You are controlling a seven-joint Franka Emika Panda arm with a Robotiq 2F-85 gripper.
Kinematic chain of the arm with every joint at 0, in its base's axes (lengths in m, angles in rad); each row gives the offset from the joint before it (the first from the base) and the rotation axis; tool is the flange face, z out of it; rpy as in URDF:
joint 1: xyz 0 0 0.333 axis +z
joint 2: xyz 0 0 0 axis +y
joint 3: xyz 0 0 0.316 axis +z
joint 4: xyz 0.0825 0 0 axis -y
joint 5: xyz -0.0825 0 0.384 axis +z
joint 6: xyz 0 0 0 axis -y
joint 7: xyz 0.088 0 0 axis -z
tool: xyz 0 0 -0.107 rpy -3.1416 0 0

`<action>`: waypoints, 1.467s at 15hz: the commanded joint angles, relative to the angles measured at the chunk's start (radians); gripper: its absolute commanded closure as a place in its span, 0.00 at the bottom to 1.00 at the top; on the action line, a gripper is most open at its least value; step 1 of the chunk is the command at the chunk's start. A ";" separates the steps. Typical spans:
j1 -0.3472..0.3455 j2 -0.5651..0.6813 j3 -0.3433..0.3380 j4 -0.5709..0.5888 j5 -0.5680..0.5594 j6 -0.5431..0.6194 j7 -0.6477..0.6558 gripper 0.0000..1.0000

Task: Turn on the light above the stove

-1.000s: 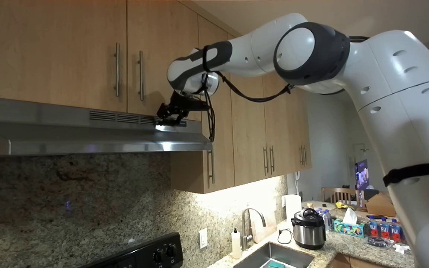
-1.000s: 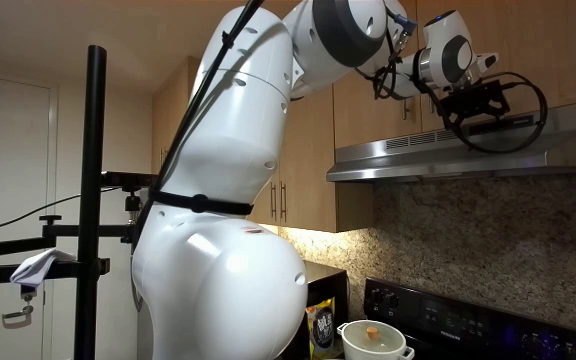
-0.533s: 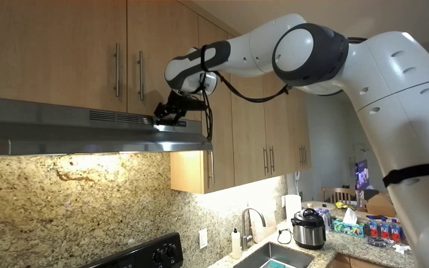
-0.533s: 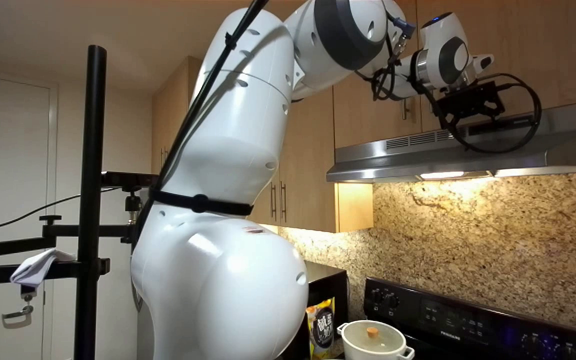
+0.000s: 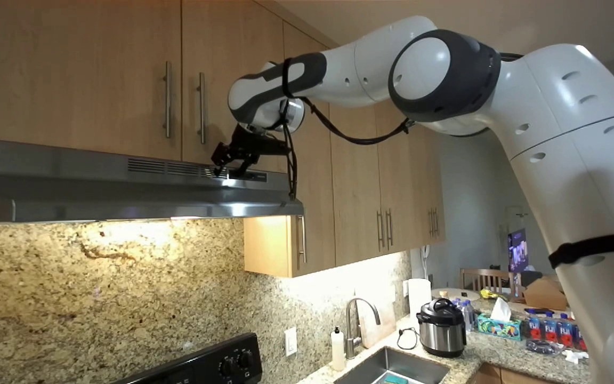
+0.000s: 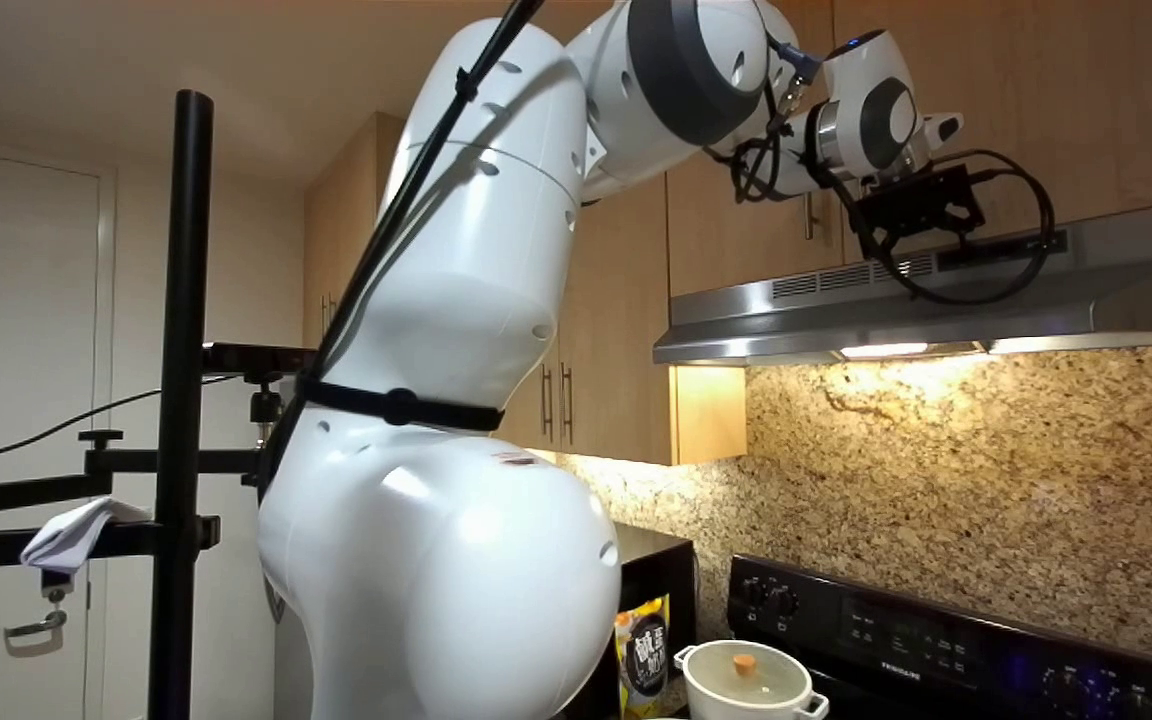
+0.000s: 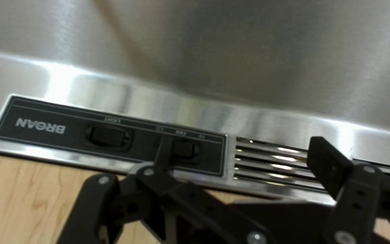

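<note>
The range hood [image 5: 126, 192] shows in both exterior views [image 6: 986, 325]. Its light [image 6: 884, 350] is lit and brightens the backsplash. In the wrist view a black control panel [image 7: 73, 149] appears upside down, with a light switch [image 7: 107, 136] and a fan switch [image 7: 184, 149]. My gripper [image 7: 245, 157] is open and empty. One finger overlaps the panel beside the fan switch; the other is over the vent slots. Whether a finger touches the hood cannot be told. In both exterior views the gripper [image 5: 231, 166] is at the hood's upper front face, under the cabinets.
Wooden cabinets [image 5: 99, 69] with bar handles [image 5: 202, 108] are right above the hood. A cable loop [image 6: 1021, 290] hangs from the wrist in front of the hood. The stove [image 6: 936, 640] is below, with a white lidded pot [image 6: 751, 685] beside its control panel.
The hood light went from off to lit between one second and half a second ago. My gripper has moved along the hood from the control panel toward the vent slots, and slightly up.
</note>
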 commanded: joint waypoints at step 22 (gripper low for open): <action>-0.010 -0.393 0.070 -0.656 -0.158 -0.419 0.817 0.00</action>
